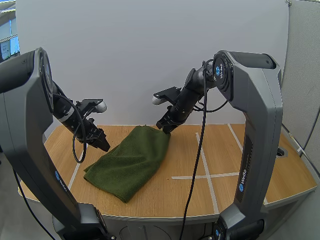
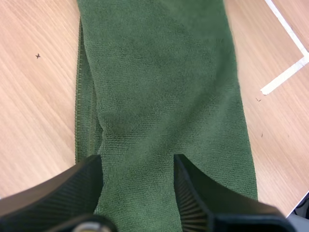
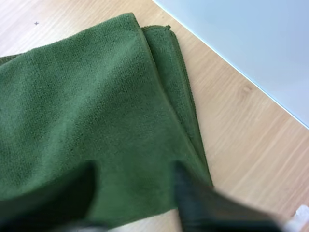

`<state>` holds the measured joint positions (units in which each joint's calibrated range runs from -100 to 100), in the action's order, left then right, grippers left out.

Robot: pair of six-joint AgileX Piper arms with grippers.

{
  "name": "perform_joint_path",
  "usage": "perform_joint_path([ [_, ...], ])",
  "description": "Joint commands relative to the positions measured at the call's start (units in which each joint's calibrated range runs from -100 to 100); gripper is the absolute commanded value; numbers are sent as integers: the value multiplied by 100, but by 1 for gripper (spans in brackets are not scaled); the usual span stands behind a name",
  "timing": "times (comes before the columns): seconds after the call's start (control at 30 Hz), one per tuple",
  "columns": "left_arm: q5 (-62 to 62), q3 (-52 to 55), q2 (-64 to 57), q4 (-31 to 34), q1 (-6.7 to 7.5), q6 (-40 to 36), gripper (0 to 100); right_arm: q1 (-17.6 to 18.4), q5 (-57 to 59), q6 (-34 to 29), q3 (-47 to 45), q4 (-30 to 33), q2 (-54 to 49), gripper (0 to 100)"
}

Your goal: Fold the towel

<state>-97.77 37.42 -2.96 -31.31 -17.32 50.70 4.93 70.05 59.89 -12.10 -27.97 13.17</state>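
Note:
A dark green towel (image 1: 131,161) lies folded in a long strip on the wooden table (image 1: 250,165), running from the back middle toward the front left. My left gripper (image 1: 103,144) hovers just off the towel's left edge; in the left wrist view its fingers (image 2: 72,191) stand apart over the towel (image 2: 164,96), open (image 2: 136,164). My right gripper (image 1: 165,128) is at the towel's far corner. Its blurred fingers (image 3: 198,203) are spread above the layered cloth (image 3: 96,111), open (image 3: 133,171), with nothing pinched.
White tape lines (image 1: 206,176) cross the table to the right of the towel; one tape piece (image 2: 285,77) lies beside the cloth. A pale wall (image 1: 150,50) stands right behind the table's back edge. Bare wood lies at the right.

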Motion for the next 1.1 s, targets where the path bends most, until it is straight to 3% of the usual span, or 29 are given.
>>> perform_joint_path([
  [0.0,-152,-36,-52,-119,18,38,73,-19,274,-177,-15,69,-315,100],
  [0.23,383,-36,-52,-275,18,192,73,-19,1518,-227,-195,-253,-724,100],
  [0.27,403,-36,-52,-317,18,245,73,-19,1566,-203,-292,-296,-741,95],
  [0.4,768,-36,39,-365,123,356,72,-10,1700,100,-974,-623,-837,60],
  [0.43,943,-36,120,-365,159,360,72,-1,1700,291,-1343,-901,-853,36],
  [0.5,1255,-36,239,-384,184,360,72,5,1719,438,-1584,-1044,-882,13],
  [0.57,1388,-36,304,-424,184,360,72,21,1741,459,-1735,-1101,-926,0],
  [0.8,1474,-129,373,-424,184,397,72,210,2211,677,-2272,-1431,-1398,0],
  [1.07,1513,-152,373,-589,184,591,72,767,1771,677,-2876,-1367,-1779,0],
])
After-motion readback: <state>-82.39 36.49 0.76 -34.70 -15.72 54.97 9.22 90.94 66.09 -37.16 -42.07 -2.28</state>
